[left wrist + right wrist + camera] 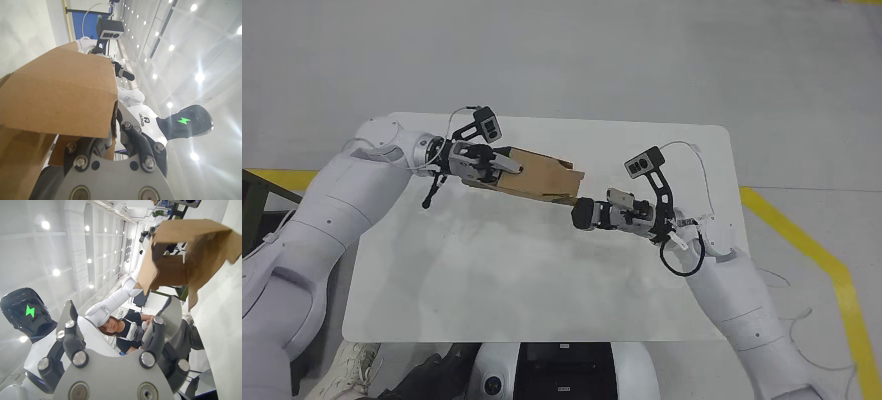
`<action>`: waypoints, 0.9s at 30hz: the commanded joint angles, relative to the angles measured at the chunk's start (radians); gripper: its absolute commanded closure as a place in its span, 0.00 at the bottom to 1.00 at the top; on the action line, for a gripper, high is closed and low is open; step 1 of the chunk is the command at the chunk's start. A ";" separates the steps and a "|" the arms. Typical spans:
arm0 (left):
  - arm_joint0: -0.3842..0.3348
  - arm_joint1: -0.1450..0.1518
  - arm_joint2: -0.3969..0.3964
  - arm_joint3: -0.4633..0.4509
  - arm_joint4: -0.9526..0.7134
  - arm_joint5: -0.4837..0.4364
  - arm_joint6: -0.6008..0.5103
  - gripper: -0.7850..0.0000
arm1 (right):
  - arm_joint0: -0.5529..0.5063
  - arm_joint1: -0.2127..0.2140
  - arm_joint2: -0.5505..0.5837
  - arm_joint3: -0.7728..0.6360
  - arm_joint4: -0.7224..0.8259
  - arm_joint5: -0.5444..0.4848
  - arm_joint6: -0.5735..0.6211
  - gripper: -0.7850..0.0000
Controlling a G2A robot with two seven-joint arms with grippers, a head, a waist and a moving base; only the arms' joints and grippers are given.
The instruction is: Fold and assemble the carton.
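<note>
The carton (537,177) hangs over the bench (492,290), with its long axis running about from 9 to 3 o'clock. The left pincer (490,163) is clamped on the 9 o'clock end. The right pincer (585,213) is spread apart and holds nothing, and the free 3 o'clock end lies just beside it, at its 11 o'clock.

Lab hall: ceiling spotlights (171,47), yellow floor tape (282,179).

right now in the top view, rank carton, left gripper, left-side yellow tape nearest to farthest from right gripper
1. carton, just ahead of the right gripper
2. left gripper, at the carton's far end
3. yellow tape, on the floor, far left side
</note>
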 commanded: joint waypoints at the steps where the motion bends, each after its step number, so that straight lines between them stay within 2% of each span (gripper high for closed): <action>1: 0.002 -0.008 -0.006 0.009 0.000 -0.002 0.000 1.00 | -0.012 0.000 -0.011 -0.028 -0.020 0.009 -0.003 0.00; 9: 0.009 -0.030 -0.022 0.009 0.040 -0.001 0.000 1.00 | -0.008 -0.008 -0.037 -0.037 -0.031 -0.037 -0.049 0.00; 15: 0.021 -0.032 -0.039 -0.002 0.043 0.020 0.000 1.00 | -0.010 -0.006 -0.005 -0.021 -0.040 -0.082 -0.092 0.00; 27: 0.026 -0.036 -0.041 -0.008 0.125 0.039 0.000 1.00 | -0.013 -0.003 0.026 -0.059 -0.011 -0.119 -0.077 0.00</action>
